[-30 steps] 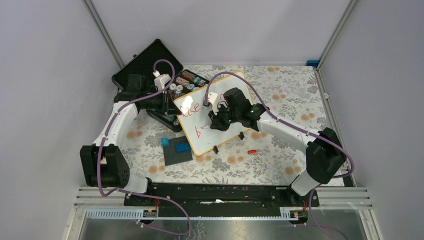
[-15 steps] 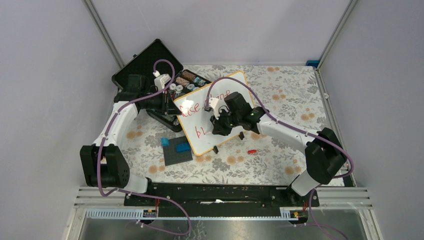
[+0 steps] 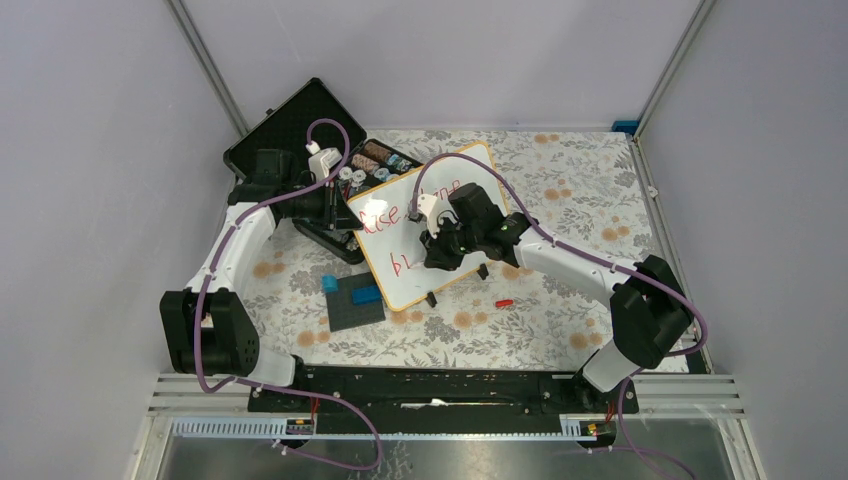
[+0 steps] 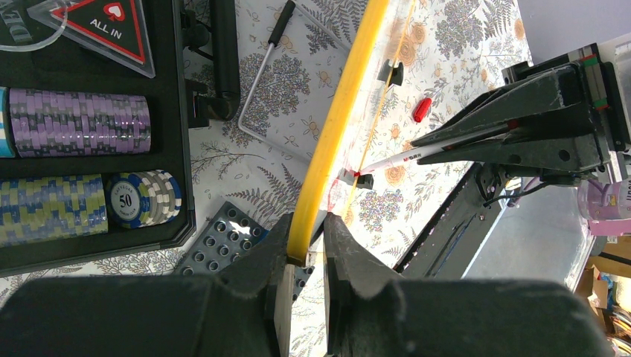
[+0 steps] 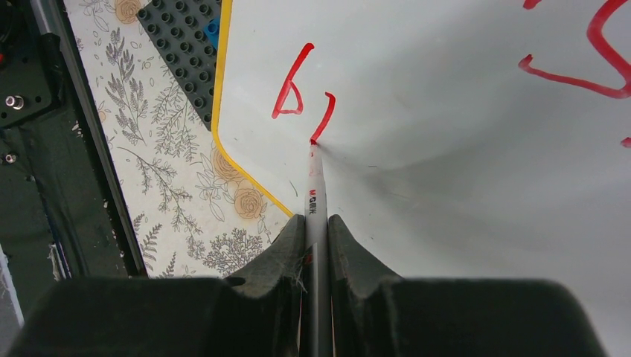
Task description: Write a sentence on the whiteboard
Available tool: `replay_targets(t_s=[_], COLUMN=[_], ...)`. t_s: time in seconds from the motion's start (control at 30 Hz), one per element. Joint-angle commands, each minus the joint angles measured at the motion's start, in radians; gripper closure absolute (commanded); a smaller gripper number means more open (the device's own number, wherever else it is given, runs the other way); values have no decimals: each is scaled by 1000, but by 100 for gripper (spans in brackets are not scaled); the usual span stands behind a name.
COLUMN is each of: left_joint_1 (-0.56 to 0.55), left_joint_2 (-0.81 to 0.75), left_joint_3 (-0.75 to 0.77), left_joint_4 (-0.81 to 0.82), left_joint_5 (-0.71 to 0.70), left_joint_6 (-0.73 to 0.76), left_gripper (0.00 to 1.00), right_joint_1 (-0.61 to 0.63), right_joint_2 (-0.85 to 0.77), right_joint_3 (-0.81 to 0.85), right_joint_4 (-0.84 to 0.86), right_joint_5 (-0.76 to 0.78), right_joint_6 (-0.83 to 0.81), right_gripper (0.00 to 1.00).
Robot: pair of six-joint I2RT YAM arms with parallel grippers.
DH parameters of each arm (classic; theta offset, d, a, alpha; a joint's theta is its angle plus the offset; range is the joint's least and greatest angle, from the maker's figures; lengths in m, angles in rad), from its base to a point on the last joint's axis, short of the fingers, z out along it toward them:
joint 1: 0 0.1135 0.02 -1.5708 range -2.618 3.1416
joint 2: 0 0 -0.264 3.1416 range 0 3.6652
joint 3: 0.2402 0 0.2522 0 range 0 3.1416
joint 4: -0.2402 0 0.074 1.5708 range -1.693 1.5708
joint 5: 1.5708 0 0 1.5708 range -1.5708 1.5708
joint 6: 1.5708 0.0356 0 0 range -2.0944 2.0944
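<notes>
Seen from above, the board (image 3: 410,290) sits slantwise on the surface (image 3: 580,190). Its long edge runs from the left tool (image 3: 343,212) at its left corner toward the far right, and the sentence (image 3: 378,216) follows that same axis. The right tool (image 3: 432,255) is over the start of the second line, so the right arm is nearer the bare white still to be filled, which lies up and right of it along that axis. Against the frame a second ago, a second red stroke now stands beside the "b". The right tool also lies lower on the board, uncovering part of the top line; since half a second ago I see no shift. At the left wrist, the board shows edge-on as a yellow frame rising from the left tool, whose jaws are narrow and pinched on that frame. The marker (image 4: 417,155) comes in from the right with its tip meeting the board, and the chip case (image 4: 89,126) lies well off on the other side. At the right wrist, the right tool is closed tight on the marker, which points straight ahead with its tip touching the board at the foot of the second stroke. The next letters, I judge, belong to the right of the tip, where the white is bare.
</notes>
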Motion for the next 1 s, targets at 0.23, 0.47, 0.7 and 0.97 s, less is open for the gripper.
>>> replay_targets(t_s=[0.23, 0.47, 0.7, 0.97], left_joint_1=[-16, -16, -16, -18], left_joint_2=[-9, -10, -8, -6], left_joint_3=[-6, -6, -4, -2], left_joint_4=[39, 39, 39, 39], left_joint_5=[-69, -70, -69, -69], left_joint_6=[47, 46, 45, 44], left_gripper=[100, 100, 100, 100], right_joint_1=[-26, -39, -58, -58], right_joint_2=[7, 5, -15, -50], right_joint_3=[77, 86, 72, 59], right_joint_4=[30, 29, 14, -1], right_joint_5=[44, 42, 33, -33], right_joint_6=[3, 4, -8, -14], right_gripper=[100, 100, 100, 100])
